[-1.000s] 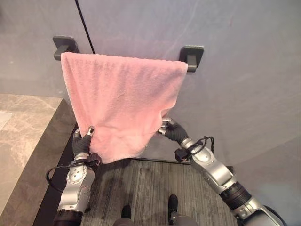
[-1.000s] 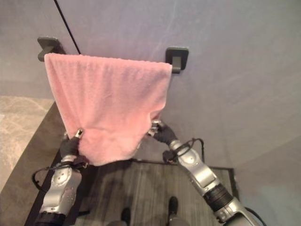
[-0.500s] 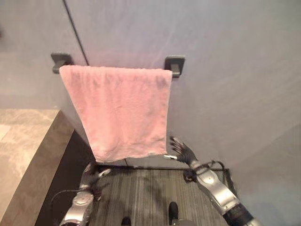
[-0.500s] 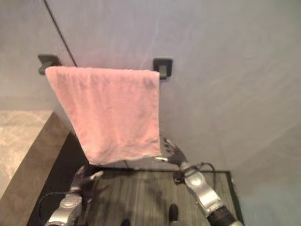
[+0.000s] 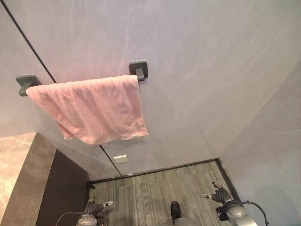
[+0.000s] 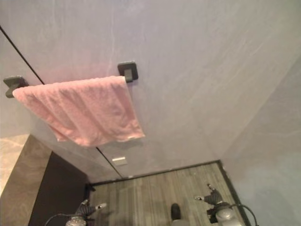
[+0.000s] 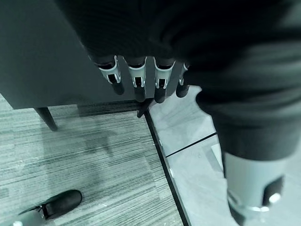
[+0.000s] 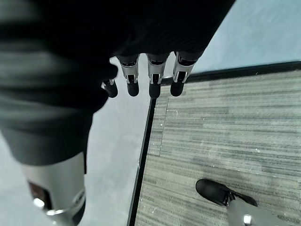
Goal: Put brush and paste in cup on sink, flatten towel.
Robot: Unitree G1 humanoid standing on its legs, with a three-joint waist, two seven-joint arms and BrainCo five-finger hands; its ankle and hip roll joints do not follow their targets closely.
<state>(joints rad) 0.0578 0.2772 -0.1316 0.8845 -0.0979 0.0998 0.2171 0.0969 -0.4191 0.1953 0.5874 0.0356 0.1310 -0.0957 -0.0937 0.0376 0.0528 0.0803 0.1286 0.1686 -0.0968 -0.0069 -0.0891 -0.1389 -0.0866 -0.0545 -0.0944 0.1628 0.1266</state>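
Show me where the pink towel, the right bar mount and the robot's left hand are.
pink towel (image 5: 94, 110), left eye view, middle of the cloth.
right bar mount (image 5: 139, 69), left eye view, dark bracket face.
left robot hand (image 7: 136, 75), left wrist view, a finger.

Soft, even light fills the head views, and the grey wall (image 5: 202, 70) reads bright with no glare or hot spots. The pink towel (image 5: 91, 110) casts only a faint, diffuse shadow on the wall beneath it at centre left. The dark cabinet side (image 5: 59, 188) at lower left falls into deep shade. Straight seams in the wall lean and spread toward the frame edges. In both wrist views the near dark cover is blurred, while the striped floor (image 8: 225, 132) stays crisp
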